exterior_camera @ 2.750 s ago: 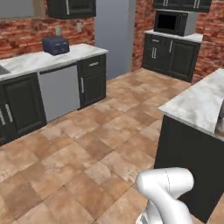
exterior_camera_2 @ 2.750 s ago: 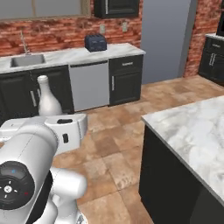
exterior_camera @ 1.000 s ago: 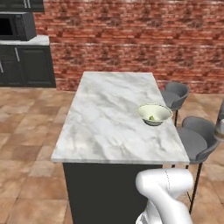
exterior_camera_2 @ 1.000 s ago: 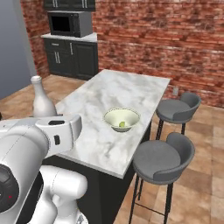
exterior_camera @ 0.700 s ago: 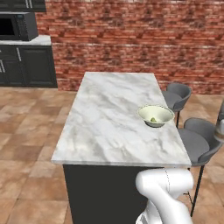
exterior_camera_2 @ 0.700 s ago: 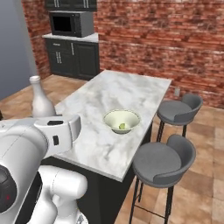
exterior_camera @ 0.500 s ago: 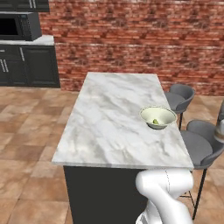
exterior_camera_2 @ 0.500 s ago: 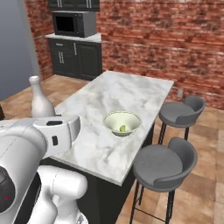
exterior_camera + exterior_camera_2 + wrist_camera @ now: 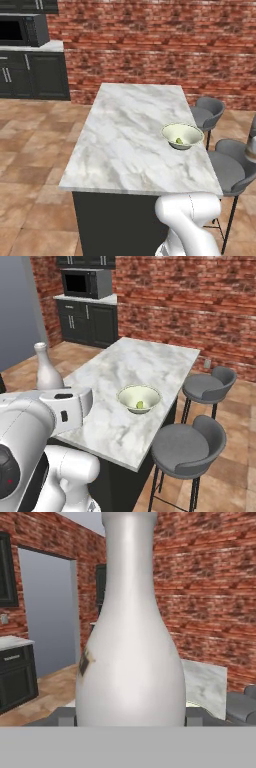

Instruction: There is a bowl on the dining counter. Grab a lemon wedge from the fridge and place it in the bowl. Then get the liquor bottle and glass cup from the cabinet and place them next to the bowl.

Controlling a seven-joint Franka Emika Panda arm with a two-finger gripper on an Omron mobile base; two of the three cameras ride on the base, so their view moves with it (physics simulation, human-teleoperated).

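The gripper [image 9: 131, 714] stands wide, its fingers [image 9: 65, 716] clamped either side of the white liquor bottle [image 9: 131, 637] (upright, filling the hand view). The bowl [image 9: 139, 398] sits on the dining counter [image 9: 112, 416], a lemon wedge [image 9: 140, 404] inside.

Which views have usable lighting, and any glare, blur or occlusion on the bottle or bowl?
Left base view: even flat light, bowl sharp, soft shadow beneath. Right base view: sharp too, white arm hides the bottle base. Hand view: bottle looms close, soft highlight down its neck, no blown-out glare, blocks most of the counter.

Upright white bottle [image 9: 129, 637]; lemon wedge [image 9: 140, 404] in bowl [image 9: 138, 398].
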